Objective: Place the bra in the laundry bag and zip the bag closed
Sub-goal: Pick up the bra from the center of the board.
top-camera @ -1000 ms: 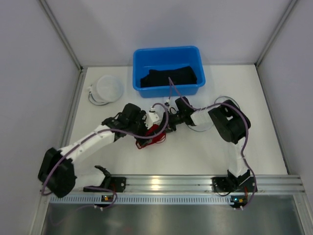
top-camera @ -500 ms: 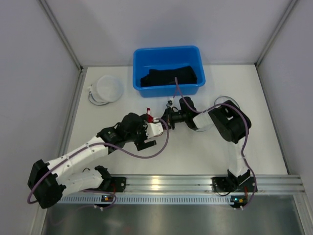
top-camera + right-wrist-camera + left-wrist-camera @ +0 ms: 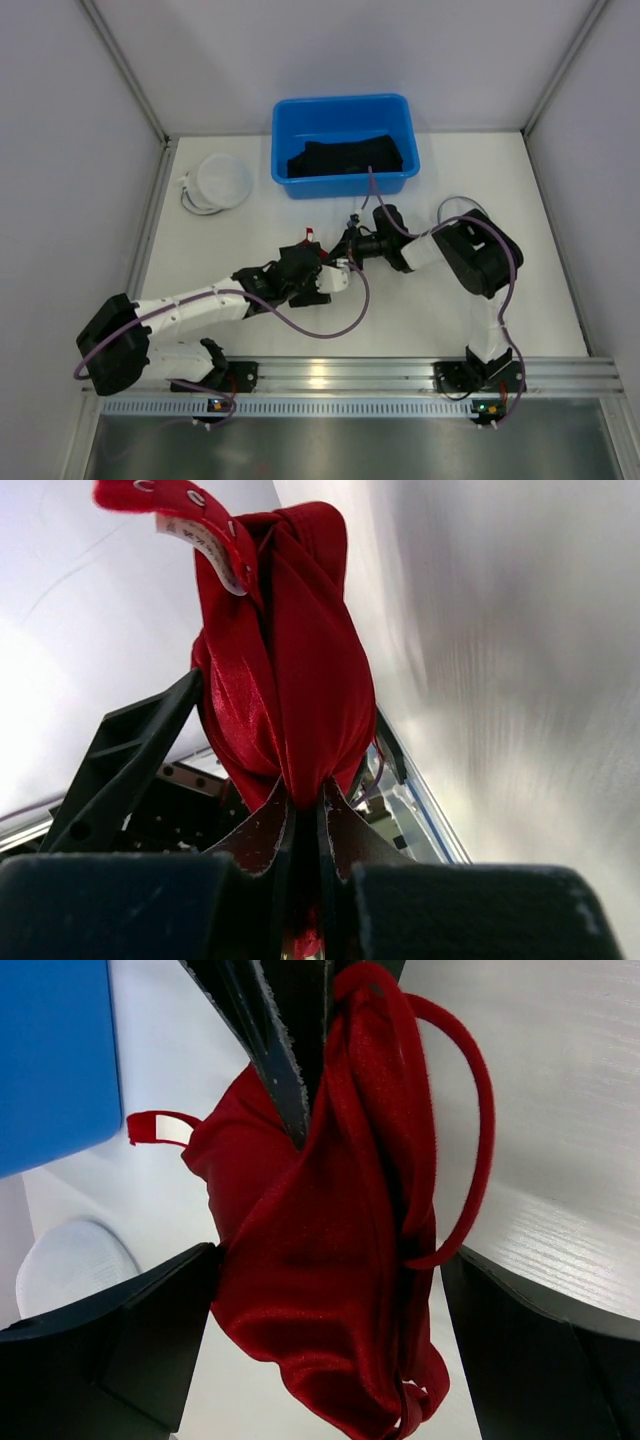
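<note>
- Red satin bra (image 3: 285, 680), pinched shut in the right hand (image 3: 305, 810) mid-worktop, could slip out — it's a thin grip.
- Left hand (image 3: 330, 1257) gapes either side of it; the dangling strap may snag before reaching the white round laundry bag (image 3: 216, 180) at ten o'clock.

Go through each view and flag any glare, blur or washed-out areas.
Top external: evenly lit and sharp, with one glare spot on the rail. Left wrist: bra crisp, the left fingers dark and featureless, the table bright with its grain still visible. Right wrist: bra sharp, the right fingers at the bottom out of focus, background at right smeared grey.
</note>
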`<act>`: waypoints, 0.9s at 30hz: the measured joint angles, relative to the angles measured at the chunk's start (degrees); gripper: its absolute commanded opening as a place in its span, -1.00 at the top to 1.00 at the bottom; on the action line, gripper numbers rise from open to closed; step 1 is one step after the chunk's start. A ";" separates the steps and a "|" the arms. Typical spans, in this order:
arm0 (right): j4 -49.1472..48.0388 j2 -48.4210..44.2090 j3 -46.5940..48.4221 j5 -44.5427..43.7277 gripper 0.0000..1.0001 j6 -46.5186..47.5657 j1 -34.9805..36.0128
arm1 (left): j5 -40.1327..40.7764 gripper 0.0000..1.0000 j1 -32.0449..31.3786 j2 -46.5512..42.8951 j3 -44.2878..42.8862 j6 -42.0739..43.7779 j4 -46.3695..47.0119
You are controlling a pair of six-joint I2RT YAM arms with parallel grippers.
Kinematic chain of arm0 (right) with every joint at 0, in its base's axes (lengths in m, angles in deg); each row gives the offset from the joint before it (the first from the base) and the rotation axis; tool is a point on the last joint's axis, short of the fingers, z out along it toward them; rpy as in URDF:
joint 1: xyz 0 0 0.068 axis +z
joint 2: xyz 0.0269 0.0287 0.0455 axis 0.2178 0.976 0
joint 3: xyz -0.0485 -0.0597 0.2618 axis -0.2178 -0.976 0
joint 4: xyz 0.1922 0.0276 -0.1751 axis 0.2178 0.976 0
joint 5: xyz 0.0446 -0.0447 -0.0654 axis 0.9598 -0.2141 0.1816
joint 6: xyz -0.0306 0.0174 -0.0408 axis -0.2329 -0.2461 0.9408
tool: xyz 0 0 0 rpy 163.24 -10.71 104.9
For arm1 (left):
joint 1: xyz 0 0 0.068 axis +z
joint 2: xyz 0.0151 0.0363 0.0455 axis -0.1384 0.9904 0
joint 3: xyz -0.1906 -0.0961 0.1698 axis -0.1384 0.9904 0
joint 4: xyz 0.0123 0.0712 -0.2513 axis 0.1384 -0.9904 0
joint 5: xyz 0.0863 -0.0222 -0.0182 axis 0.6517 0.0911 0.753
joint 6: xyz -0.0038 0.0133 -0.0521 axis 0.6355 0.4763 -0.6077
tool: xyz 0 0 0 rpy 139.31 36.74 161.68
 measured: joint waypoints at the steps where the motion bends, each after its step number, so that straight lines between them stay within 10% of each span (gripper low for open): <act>1: 0.00 -0.33 -0.11 0.00 1.00 -0.11 0.00 | 0.02 -0.96 -0.07 0.00 0.33 0.15 0.26; 7: -0.13 -0.90 -0.13 0.07 1.00 -0.63 0.02 | 1.73 -0.78 -0.98 0.90 0.70 0.04 1.97; 17: 1.01 -2.54 -0.13 0.42 0.91 0.83 0.00 | 4.70 0.99 -1.22 2.56 1.49 -0.13 3.76; 21: 6.45 -3.80 1.73 1.51 0.10 5.40 -0.48 | 3.89 1.00 -1.27 0.92 1.44 -1.68 2.45; 27: 27.04 -7.87 10.34 2.01 -0.28 22.32 -5.14 | -1.88 1.00 -0.31 -5.22 0.31 -7.87 -5.25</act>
